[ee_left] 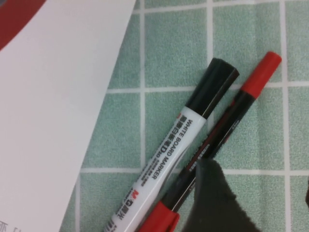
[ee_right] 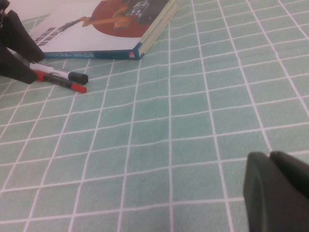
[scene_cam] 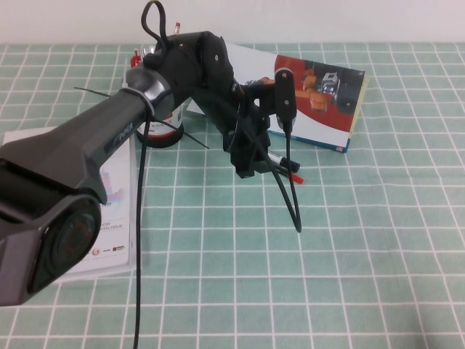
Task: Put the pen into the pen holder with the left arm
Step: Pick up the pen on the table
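Observation:
The red pen (ee_left: 227, 130) lies on the green checked cloth, touching the white marker (ee_left: 169, 154) with a black cap. My left gripper (ee_left: 256, 193) is open and low over them; one finger (ee_left: 212, 203) hovers above the pen's dark section, and the other finger just shows at the picture's edge. In the high view the left gripper (scene_cam: 251, 167) points down at the pen's red end (scene_cam: 295, 176). The black mesh pen holder (scene_cam: 166, 131) stands behind the left arm, mostly hidden. My right gripper (ee_right: 268, 159) is shut and empty, well away from the pen (ee_right: 72, 87).
A thick book (scene_cam: 320, 94) lies at the back right, right beside the marker (ee_right: 67, 75). A white leaflet (scene_cam: 116, 218) lies at the left under the arm. Loose black cables (scene_cam: 290, 196) hang from the left arm near the pens.

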